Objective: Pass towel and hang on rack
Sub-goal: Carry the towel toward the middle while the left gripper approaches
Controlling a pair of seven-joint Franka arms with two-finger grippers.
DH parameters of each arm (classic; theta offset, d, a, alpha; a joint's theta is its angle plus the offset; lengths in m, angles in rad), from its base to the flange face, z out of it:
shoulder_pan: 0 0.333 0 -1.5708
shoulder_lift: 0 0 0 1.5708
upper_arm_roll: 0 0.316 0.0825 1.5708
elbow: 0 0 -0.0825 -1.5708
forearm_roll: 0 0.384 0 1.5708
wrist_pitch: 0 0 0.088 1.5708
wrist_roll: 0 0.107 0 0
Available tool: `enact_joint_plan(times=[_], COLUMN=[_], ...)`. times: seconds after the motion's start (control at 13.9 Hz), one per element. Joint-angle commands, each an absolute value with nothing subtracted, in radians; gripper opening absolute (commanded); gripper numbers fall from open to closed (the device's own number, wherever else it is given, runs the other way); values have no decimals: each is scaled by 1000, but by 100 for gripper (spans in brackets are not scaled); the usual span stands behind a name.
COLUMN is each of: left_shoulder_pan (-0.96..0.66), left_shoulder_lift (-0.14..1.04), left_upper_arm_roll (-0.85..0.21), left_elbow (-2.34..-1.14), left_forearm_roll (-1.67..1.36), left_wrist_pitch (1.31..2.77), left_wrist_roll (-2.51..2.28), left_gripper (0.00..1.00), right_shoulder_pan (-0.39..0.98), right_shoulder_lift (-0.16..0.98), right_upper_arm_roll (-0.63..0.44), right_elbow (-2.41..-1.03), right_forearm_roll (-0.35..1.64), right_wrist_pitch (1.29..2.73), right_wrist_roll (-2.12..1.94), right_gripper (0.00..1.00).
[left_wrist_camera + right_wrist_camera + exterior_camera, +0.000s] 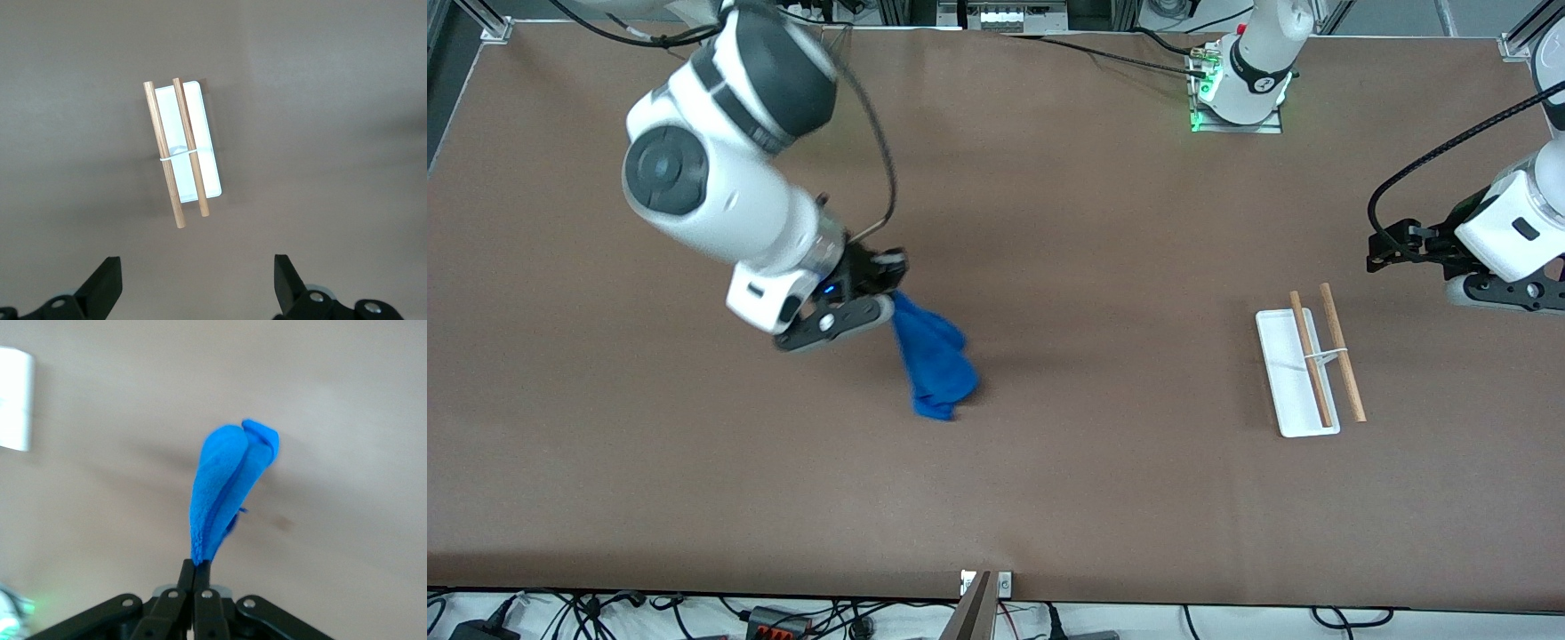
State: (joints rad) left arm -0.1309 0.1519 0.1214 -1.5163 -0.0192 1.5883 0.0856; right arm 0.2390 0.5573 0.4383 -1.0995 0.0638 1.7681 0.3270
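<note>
The bright blue towel (pixel 934 360) hangs folded from my right gripper (pixel 891 300), over the middle of the table toward the right arm's end. In the right wrist view the right gripper (pixel 195 570) is shut on the towel's (pixel 230 487) top edge, and the cloth droops away from it. The rack (pixel 1309 360), a white base with two wooden rods, stands toward the left arm's end. My left gripper (pixel 1383 247) hovers beside the rack and waits. In the left wrist view the left gripper (pixel 197 283) is open and empty, with the rack (pixel 180 150) ahead of it.
The left arm's base (pixel 1240 84) stands at the table's edge farthest from the front camera. A small metal bracket (pixel 983 585) sits at the nearest edge, with cables (pixel 783 618) below it. Bare brown tabletop (pixel 1120 311) lies between the towel and the rack.
</note>
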Motion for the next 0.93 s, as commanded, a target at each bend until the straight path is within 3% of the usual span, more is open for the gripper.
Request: enact_joint_plan(times=[0.0,0.43,0.86], left_shoulder_pan=[-127,-91,-52], left_shoulder_lift=[179,245,399], left_upper_arm_roll=[120,121,118], left_elbow=[-1512,-1513,-1526], left_forearm_roll=[-6,-124,-394], left_wrist_pitch=[1578,1569,1779], left_wrist_roll=[106,444,1139], left_gripper=[100,100,100], right_shoulder_pan=[265,285,339], right_shoulder_lift=[578,584,598], right_upper_arm_roll=[515,629,627], right_elbow=[-1048,-1049,-1054], right_forearm_roll=[64,67,66], right_wrist_pitch=[1856,2041,2115], right_wrist_roll=[406,460,506], right_gripper=[0,0,0])
